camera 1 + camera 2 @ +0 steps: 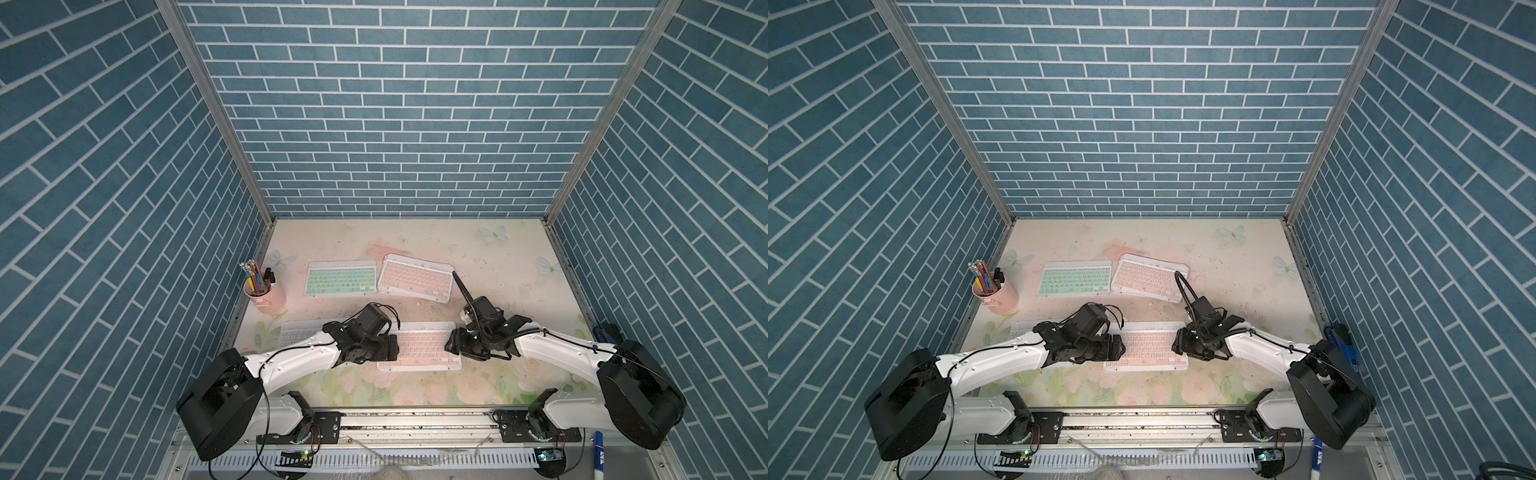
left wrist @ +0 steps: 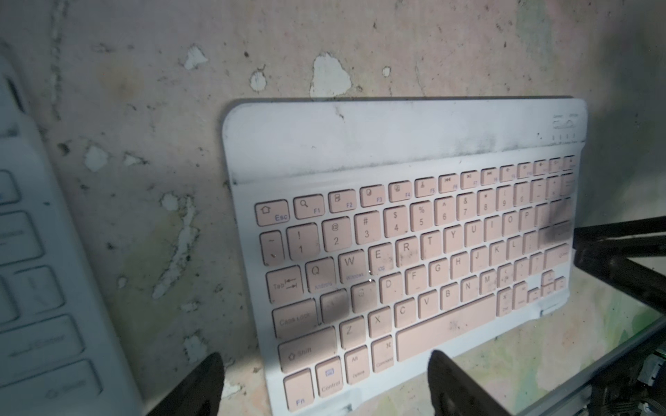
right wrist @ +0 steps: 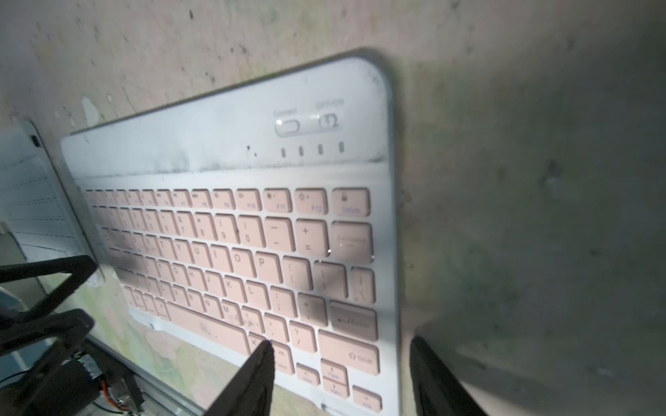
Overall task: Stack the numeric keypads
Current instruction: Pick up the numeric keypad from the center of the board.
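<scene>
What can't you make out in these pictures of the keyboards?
- White keyboard: mostly under the left arm in both top views, cut off at the left wrist view's edge.
- Far pink keyboard: how many lie beneath it, edges too thin to count.

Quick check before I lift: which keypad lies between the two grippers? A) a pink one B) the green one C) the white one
A: the near pink keypad lies flat between the left gripper and right gripper, one at each short end.
</scene>
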Action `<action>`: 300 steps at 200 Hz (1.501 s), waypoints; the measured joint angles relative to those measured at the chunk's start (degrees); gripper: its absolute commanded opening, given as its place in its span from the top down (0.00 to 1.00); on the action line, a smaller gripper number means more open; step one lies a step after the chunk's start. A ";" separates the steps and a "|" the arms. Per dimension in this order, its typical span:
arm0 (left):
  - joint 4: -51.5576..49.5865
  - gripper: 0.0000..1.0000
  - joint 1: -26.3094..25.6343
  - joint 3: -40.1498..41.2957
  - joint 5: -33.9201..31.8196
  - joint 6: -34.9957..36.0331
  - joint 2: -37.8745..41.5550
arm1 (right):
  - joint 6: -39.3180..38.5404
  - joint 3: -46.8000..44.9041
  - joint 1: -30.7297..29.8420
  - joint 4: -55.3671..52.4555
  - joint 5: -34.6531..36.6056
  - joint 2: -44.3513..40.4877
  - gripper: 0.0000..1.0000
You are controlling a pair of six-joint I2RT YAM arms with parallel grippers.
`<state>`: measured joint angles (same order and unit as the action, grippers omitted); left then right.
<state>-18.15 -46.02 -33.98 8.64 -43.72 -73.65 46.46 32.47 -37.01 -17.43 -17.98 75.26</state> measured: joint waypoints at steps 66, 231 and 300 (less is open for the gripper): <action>2.64 0.11 -1.42 0.04 -1.11 -1.05 -2.78 | -6.01 -0.83 3.32 2.64 -2.82 0.37 0.40; 6.51 0.11 -1.86 -0.61 -4.37 -1.55 -5.44 | -5.66 -1.99 0.81 10.54 -3.43 2.05 0.40; 6.67 0.11 -1.75 -0.46 -5.86 -1.53 -5.44 | 2.03 -8.04 1.11 15.45 -8.07 -4.31 0.41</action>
<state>-11.49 -47.77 -34.44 2.79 -45.25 -79.09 48.49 24.43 -35.90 -1.98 -26.04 70.96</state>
